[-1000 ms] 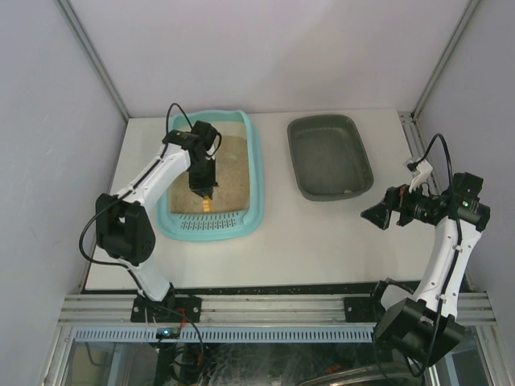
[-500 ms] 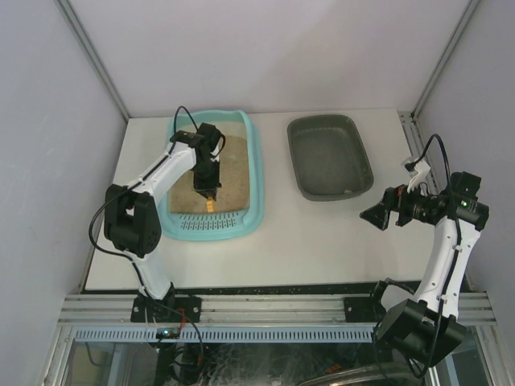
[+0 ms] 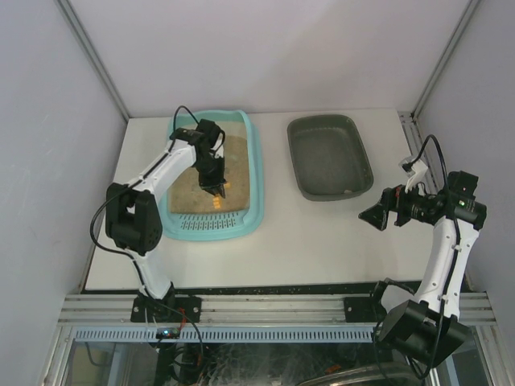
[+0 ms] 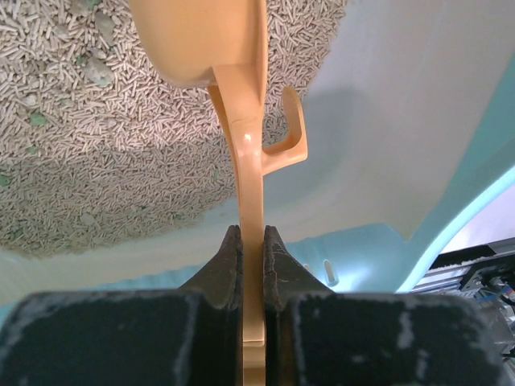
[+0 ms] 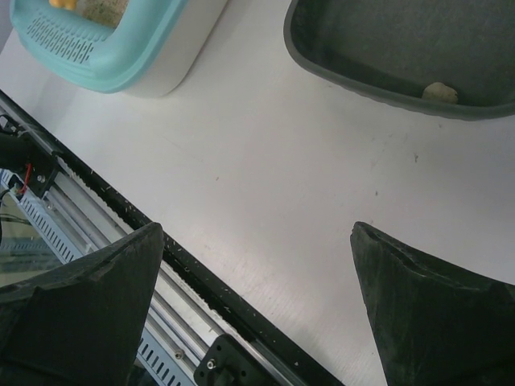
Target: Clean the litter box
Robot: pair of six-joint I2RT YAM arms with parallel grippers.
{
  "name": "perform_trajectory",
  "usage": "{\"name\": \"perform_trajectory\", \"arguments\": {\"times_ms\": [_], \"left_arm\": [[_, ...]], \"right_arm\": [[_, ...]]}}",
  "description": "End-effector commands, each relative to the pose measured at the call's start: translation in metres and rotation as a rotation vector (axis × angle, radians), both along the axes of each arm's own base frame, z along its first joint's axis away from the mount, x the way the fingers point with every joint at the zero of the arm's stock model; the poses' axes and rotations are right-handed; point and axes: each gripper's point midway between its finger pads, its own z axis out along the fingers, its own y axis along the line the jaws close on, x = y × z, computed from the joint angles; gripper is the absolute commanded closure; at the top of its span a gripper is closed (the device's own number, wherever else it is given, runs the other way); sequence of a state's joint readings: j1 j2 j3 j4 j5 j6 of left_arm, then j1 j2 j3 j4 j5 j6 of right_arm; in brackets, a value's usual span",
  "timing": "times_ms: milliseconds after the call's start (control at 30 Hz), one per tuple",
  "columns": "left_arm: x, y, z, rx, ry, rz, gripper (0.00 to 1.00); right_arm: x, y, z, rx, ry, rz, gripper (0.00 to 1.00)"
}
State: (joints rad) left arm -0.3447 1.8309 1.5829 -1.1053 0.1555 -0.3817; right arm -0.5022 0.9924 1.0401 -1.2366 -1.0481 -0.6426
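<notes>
Light-teal litter box (image 3: pixel 257 177), tan litter (image 4: pixel 96 161), orange scoop (image 4: pixel 246 161), dark grey tray (image 3: pixel 330 157)

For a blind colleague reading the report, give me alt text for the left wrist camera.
The left gripper clamps the handle of an orange scoop, with its bowl over tan pellet litter in the light-teal litter box.

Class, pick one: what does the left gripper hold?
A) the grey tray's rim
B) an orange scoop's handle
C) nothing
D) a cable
B: the left gripper is shut on the handle of the orange scoop, over the litter.
</notes>
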Motion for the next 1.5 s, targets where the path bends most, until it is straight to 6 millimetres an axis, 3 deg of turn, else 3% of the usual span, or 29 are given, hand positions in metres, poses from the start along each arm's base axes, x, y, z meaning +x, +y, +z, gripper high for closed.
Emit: {"name": "perform_trajectory", "arguments": {"times_ms": [0, 400, 600, 800, 1100, 1467], "left_arm": [[0.019, -0.016, 0.006, -0.068, -0.051, -0.03, 1.0], [0.055, -0.035, -0.021, -0.125, -0.11, -0.006, 1.0], [0.057, -0.066, -0.013, -0.326, -0.184, -0.066, 1.0], [0.056, -0.075, -0.009, -0.444, -0.248, -0.105, 1.0], [0.061, -0.076, -0.013, -0.508, -0.322, -0.075, 1.0], [0.063, -0.059, 0.014, -0.535, -0.506, -0.055, 1.0]], "right_arm": [[0.004, -0.002, 0.002, -0.017, -0.031, 0.0, 0.0], [0.007, -0.004, -0.001, -0.019, -0.021, -0.01, 0.0], [0.009, -0.006, -0.004, -0.024, -0.009, -0.015, 0.0], [0.01, -0.006, -0.005, -0.026, -0.006, -0.016, 0.0], [0.011, -0.007, -0.008, -0.029, 0.004, -0.018, 0.0], [0.012, -0.007, -0.009, -0.036, 0.005, -0.015, 0.0]]}}
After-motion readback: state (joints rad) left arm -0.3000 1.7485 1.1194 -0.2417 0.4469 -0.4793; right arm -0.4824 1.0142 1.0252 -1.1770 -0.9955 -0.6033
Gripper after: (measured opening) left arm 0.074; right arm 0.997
